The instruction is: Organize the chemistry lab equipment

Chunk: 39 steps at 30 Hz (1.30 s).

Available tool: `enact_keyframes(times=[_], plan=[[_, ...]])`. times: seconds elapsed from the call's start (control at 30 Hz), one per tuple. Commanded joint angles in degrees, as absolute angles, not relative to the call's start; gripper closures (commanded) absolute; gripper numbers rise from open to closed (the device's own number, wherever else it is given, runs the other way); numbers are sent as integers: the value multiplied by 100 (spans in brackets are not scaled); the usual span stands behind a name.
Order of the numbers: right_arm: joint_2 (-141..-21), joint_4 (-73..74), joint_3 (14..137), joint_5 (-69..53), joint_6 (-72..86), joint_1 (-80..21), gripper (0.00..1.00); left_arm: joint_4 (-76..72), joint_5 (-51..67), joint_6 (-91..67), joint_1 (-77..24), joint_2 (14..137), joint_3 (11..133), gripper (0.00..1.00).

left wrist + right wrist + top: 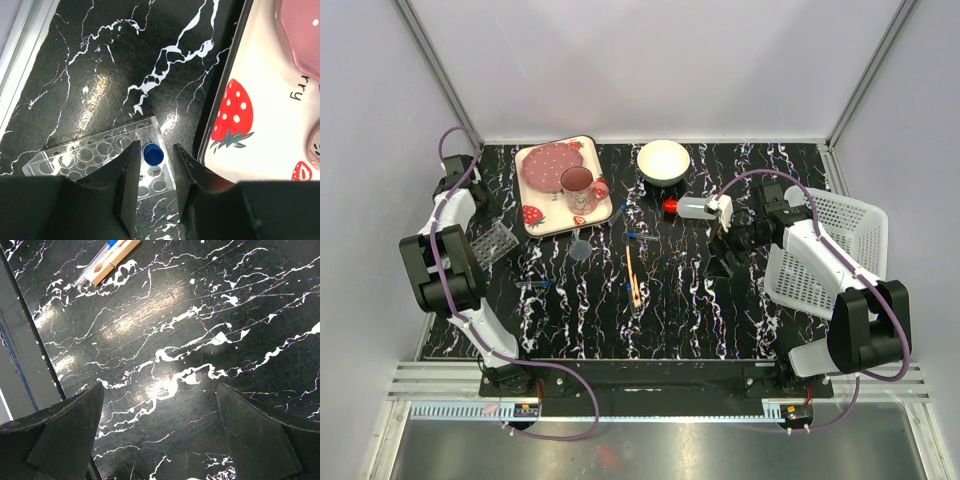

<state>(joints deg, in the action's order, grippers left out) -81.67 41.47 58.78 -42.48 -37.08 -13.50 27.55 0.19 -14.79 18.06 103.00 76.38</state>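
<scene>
The left gripper (154, 150) hangs over one end of a clear plastic grid rack (90, 155) with rows of round holes. Its two dark fingers are drawn in close but not shut. Between them stands a thin clear tube with a bright blue cap (153, 153), upright in a hole at the rack's end nearest the strawberry-print tray (260, 70). A sliver of gap shows on each side of the cap, so the fingers bracket the tube without visibly touching it. The tube's glassy body is almost lost against the rack; the cap is what marks it.

The rack sits on the black, white-veined table (125, 50), just beside the tray's dark rim and apart from it.

Further out on the table lie four more blue-capped tubes (535, 284) (642, 237), a tiny clear cup (581, 247), a thin wooden stick (631, 270) and a small translucent bottle with a red cap (692, 207), the bottle lying on its side.

The right gripper (160, 385) hangs over bare table with its fingers spread wide and nothing between them.
</scene>
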Motion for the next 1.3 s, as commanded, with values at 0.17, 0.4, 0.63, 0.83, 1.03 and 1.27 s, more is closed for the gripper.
enact_keyframes(times=[0.17,0.4,0.63,0.83,1.03,1.27], plan=[[-8183,4166,5933,-4184,-3806,-1345,0,2672,-228,-1441,1749,9818,7524,63],[-8200,4166,5941,-4184,-3814,-1345,0,2619,-352,-1494,1749,9422,7383,55],[-8235,4175,5933,-4192,-3823,-1345,0,2417,-35,-1564,1758,8387,6786,37],[-8218,4166,5924,-4263,-3832,-1336,0,2285,957,-1828,1758,7244,5916,14],[-8218,4175,5915,-4403,-3858,-1345,0,2425,2029,-2162,1653,6338,5020,11],[-8279,4157,5897,-4465,-3867,-1345,0,3119,1522,-2978,967,6108,4316,12]])
